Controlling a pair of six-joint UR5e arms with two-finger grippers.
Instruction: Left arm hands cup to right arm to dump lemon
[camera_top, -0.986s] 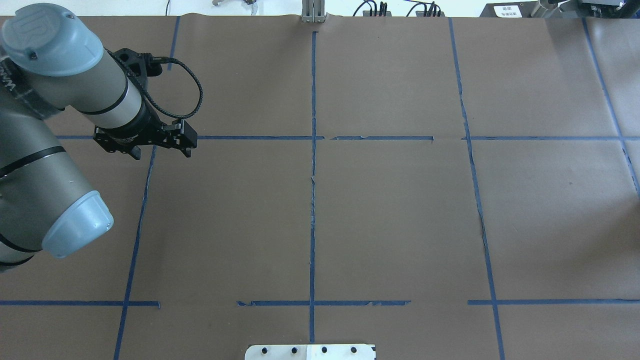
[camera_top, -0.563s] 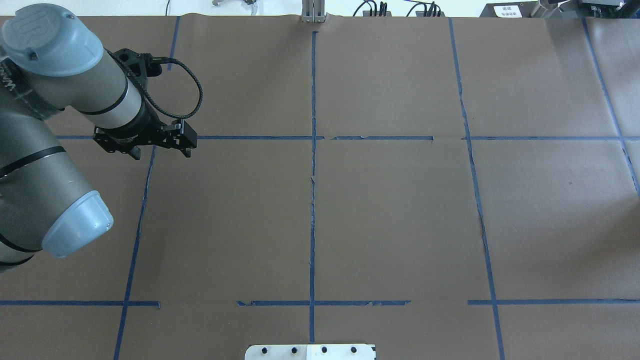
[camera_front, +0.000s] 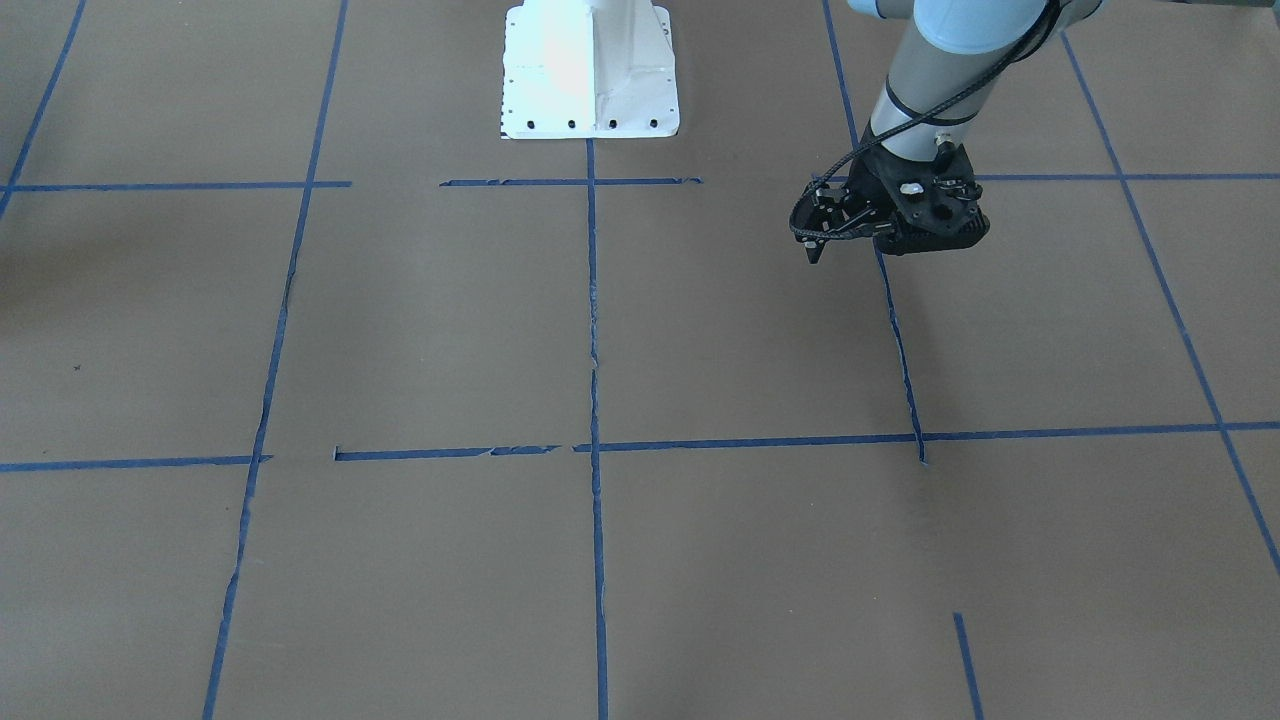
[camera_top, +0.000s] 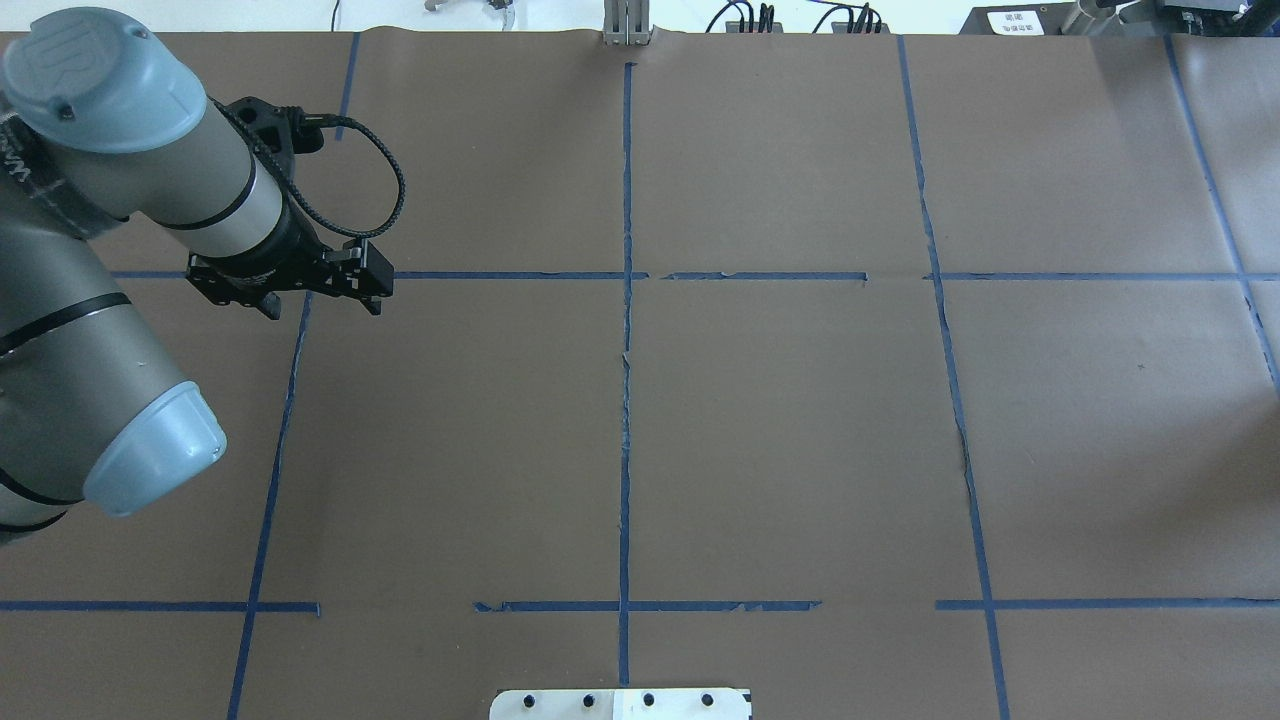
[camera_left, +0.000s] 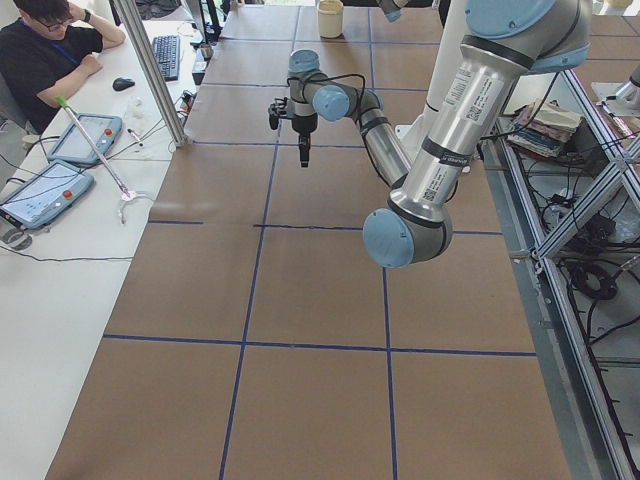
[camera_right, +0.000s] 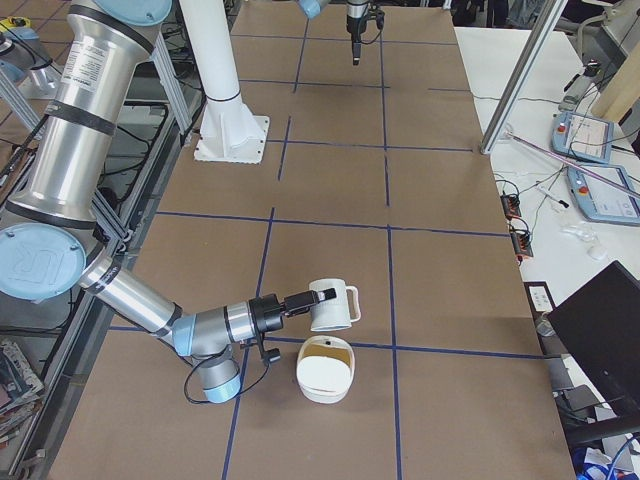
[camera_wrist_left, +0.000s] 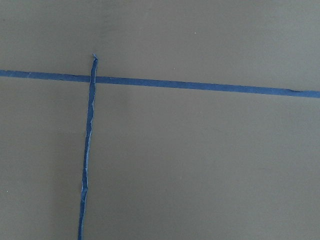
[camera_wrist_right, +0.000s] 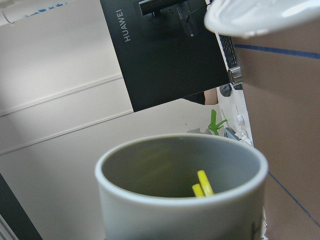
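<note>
The cup (camera_right: 332, 306) is a white mug held in the air on its side, with its mouth toward a white bowl (camera_right: 325, 372) on the table. The right arm's gripper (camera_right: 300, 301) holds the cup by its side. The right wrist view looks into the cup's (camera_wrist_right: 180, 200) grey inside, where yellow lemon pieces (camera_wrist_right: 201, 185) lie; the bowl's rim (camera_wrist_right: 260, 15) shows at the top right. The left arm's skeletal gripper (camera_top: 325, 302) hangs empty over a tape crossing, far from the cup, and looks open. It also shows in the front-facing view (camera_front: 860, 240).
The robot's white base (camera_front: 590, 70) stands at the table's middle edge. Blue tape lines grid the brown table (camera_top: 780, 430). An operator (camera_left: 45, 50) sits at a side desk with tablets (camera_left: 45, 190). A monitor (camera_right: 600, 320) stands near the bowl's end.
</note>
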